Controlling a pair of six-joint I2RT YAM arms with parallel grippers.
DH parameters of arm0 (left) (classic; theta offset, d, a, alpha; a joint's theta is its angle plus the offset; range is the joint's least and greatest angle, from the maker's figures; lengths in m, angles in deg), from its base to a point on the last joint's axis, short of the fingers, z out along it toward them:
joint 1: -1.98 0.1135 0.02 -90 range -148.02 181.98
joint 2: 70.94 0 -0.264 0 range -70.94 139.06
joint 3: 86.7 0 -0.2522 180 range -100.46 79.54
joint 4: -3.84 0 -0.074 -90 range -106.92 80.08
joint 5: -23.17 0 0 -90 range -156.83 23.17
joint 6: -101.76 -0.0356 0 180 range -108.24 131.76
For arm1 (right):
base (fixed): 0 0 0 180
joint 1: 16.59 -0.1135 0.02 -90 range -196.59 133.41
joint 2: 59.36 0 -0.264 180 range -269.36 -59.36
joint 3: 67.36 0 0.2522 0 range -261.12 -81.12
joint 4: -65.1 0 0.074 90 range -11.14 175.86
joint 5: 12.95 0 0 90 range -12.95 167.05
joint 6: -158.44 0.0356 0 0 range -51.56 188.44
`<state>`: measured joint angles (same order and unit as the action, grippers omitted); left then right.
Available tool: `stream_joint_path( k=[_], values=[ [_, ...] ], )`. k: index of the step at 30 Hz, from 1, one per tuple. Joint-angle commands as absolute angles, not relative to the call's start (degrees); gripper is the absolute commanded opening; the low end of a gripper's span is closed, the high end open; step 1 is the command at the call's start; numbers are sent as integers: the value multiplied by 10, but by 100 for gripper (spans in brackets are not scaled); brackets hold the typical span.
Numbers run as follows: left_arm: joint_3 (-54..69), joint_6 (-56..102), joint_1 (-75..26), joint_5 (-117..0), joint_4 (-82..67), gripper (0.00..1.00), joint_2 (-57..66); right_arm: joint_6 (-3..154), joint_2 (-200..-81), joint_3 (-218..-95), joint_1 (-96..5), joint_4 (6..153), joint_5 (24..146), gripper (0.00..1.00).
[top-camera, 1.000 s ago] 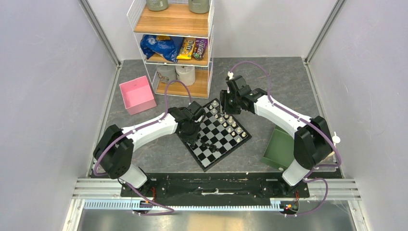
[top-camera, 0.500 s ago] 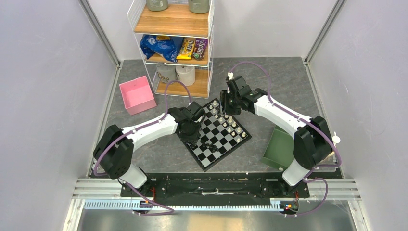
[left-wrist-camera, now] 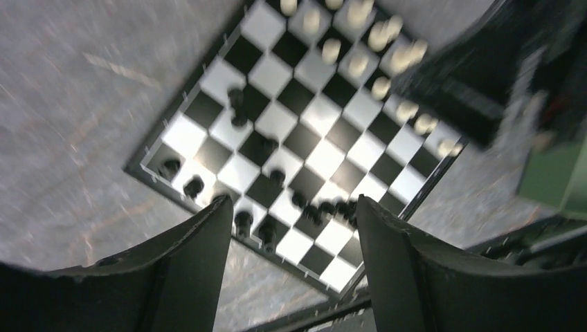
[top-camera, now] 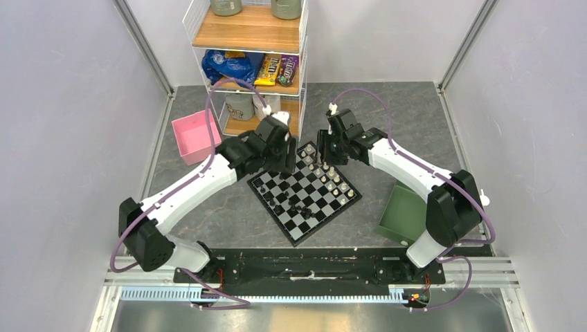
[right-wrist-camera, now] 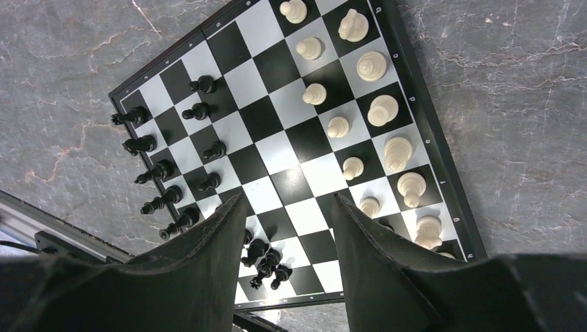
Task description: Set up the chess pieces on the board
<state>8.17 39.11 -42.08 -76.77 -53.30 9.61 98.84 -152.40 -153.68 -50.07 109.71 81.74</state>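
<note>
1. Since both arms must reach it, the chessboard (right-wrist-camera: 268,117) is laid cornerwise on the grey table (top-camera: 415,117), between the two bases.
2. The left arm (top-camera: 208,176) is stretched forward with its wrist raised above the board's far-left edge. The left fingers (left-wrist-camera: 292,204) are spread wide, with nothing between them.
3. The right arm (top-camera: 405,166) is bent inward over the far corner. The right fingers (right-wrist-camera: 289,200) are likewise held apart and empty, pointed down at the squares.
4. The cream pieces (right-wrist-camera: 382,109) are stood in two rows along one edge, seemingly set.
5. The black pieces (right-wrist-camera: 159,169) are lined along the opposite edge, but a knot of them (right-wrist-camera: 266,259) is crowded by one corner. Sorting these is judged to be the work outstanding.
</note>
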Motion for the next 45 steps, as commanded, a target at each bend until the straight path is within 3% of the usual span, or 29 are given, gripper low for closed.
stream_joint_path(
  k=[1, 5, 13, 17, 21, 26, 35, 45],
  values=[
    [-25, 358, -410, -856, -519, 75, 103, 975, -1496, -1555, -498, 1093, 835, 57],
    [-79, 364, -369, -858, -512, 88, 98, 967, -1497, -1581, -504, 1118, 850, 58],
    [-60, 401, -233, -812, -441, 90, 30, 943, -1516, -1595, -577, 1118, 818, 59],
    [4, 437, -193, -852, -436, 91, -16, 937, -1539, -1601, -617, 1115, 785, 59],
    [157, 474, -173, -887, -401, 92, -108, 940, -1571, -1622, -649, 1119, 775, 58],
    [249, 442, -137, -894, -343, 100, -202, 935, -1639, -1665, -678, 1128, 728, 57],
    [263, 405, -95, -885, -370, 100, -141, 949, -1698, -1708, -684, 1137, 701, 52],
    [283, 436, -90, -844, -335, 100, -119, 958, -1647, -1654, -719, 1143, 677, 50]
  ],
)
